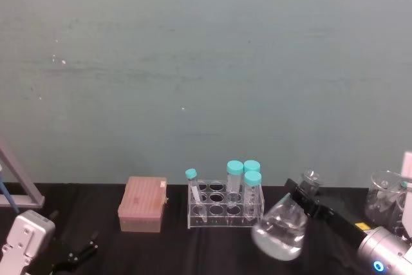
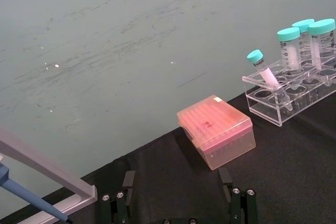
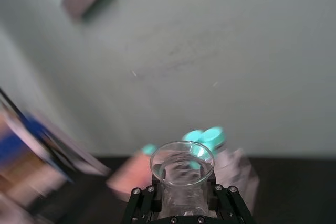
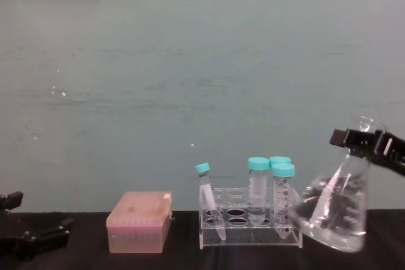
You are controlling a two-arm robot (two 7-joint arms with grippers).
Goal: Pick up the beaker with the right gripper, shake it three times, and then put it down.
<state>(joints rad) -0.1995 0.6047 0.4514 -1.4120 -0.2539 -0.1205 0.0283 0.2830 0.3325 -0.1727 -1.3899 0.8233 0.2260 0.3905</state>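
The clear glass conical beaker [image 4: 338,216], holding a little clear liquid, hangs tilted just right of the tube rack. Its wide base is swung toward the rack and looks to be off the black surface [image 1: 193,249], and its flared rim points up and to the right. The black, blocky-jawed right hand [image 4: 361,141] is clamped on the narrow neck just under the rim. The right wrist view looks down into the open mouth between the jaws.

The clear plastic rack of teal-capped tubes [image 4: 237,237] stands near the base but apart from it. A pink lidded box [image 4: 139,222] sits further left. The left hand [image 2: 176,195] rests low at the far left, fingers spread wide and holding nothing.

I judge this to be the shaking step, mid-swing; which of the three shakes it is cannot be told. The next move calls for swinging the other way without striking the rack or slopping liquid. After the shakes, the beaker needs righting and its base set flat before release.
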